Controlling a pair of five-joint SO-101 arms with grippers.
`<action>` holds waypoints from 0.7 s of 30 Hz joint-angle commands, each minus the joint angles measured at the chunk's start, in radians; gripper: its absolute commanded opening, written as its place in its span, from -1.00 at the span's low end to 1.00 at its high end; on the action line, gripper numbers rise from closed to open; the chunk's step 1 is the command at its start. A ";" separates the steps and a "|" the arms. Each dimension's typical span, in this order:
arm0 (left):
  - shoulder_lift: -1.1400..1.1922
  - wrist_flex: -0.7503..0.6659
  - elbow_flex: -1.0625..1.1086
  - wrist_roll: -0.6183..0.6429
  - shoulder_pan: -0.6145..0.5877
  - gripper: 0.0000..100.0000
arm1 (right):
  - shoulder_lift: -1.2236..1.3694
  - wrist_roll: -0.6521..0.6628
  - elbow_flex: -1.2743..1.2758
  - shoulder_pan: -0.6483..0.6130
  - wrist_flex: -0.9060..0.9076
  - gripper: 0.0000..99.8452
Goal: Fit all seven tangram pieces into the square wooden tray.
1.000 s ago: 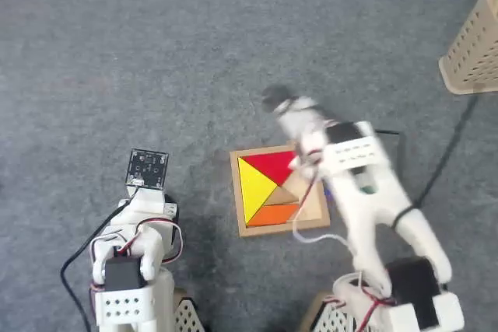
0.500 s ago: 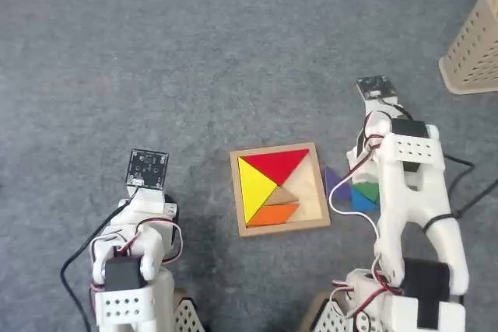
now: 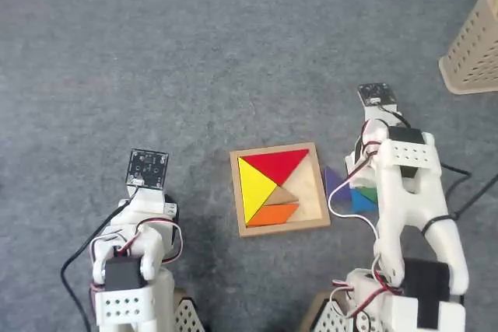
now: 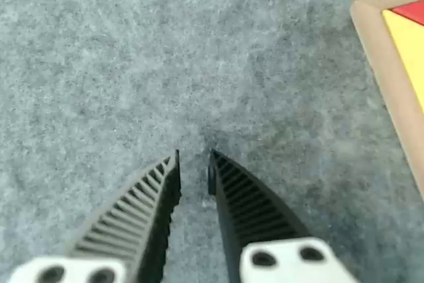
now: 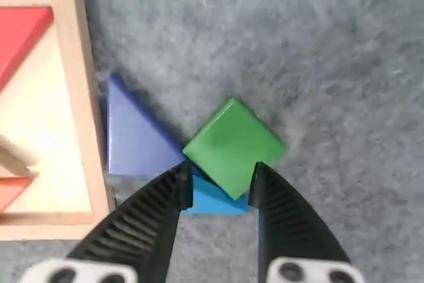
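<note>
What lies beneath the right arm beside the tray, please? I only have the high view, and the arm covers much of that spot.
Observer: The right wrist view shows a green square, with one corner between the open fingers of the right pincer.
Operator: Thank you. Does anything touch that square?
Observer: Yes, a blue triangle sits against it on the pincer's side, partly hidden by the pincer.
Operator: And the purple piece?
Observer: The purple triangle lies flat, with one straight side close alongside the outer wall of the tray.
</note>
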 commanded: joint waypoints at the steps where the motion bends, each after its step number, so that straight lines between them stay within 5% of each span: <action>1: -0.021 0.000 -0.010 0.008 0.003 -0.86 | -0.002 -0.046 -0.087 0.019 0.022 -0.70; 21: -0.021 0.000 -0.010 0.008 0.003 -0.86 | 0.344 -0.098 -0.250 0.039 -0.016 -0.70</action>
